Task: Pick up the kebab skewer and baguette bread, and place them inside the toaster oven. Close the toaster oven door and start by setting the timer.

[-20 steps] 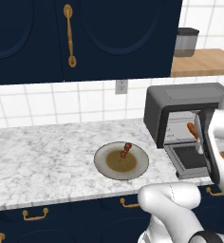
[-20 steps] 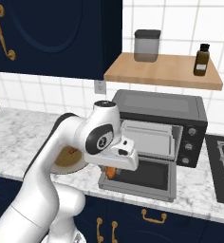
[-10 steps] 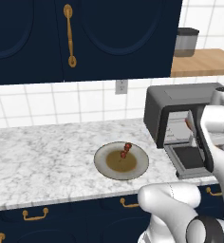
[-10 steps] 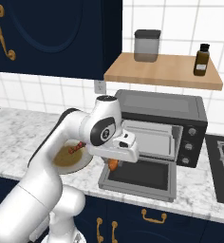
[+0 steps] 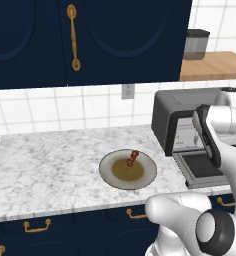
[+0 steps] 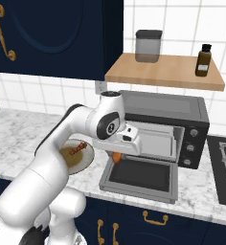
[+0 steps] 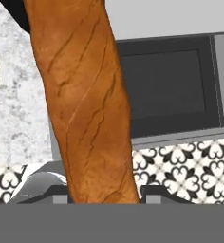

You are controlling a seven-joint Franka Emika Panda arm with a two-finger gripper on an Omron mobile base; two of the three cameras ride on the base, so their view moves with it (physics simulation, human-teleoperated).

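No writing is legible. The gripper (image 6: 117, 154) clamps the baguette bread (image 7: 88, 102), whose long axis runs 6 to 12 o'clock in the hand view, above the toaster oven door (image 6: 141, 176).

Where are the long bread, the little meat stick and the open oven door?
baguette bread (image 7: 88, 99), hand view, middle of its crust.
kebab skewer (image 5: 132, 158), left base view, its meat chunks, on the plate.
toaster oven door (image 6: 140, 175), right base view, dark glass panel lying open.
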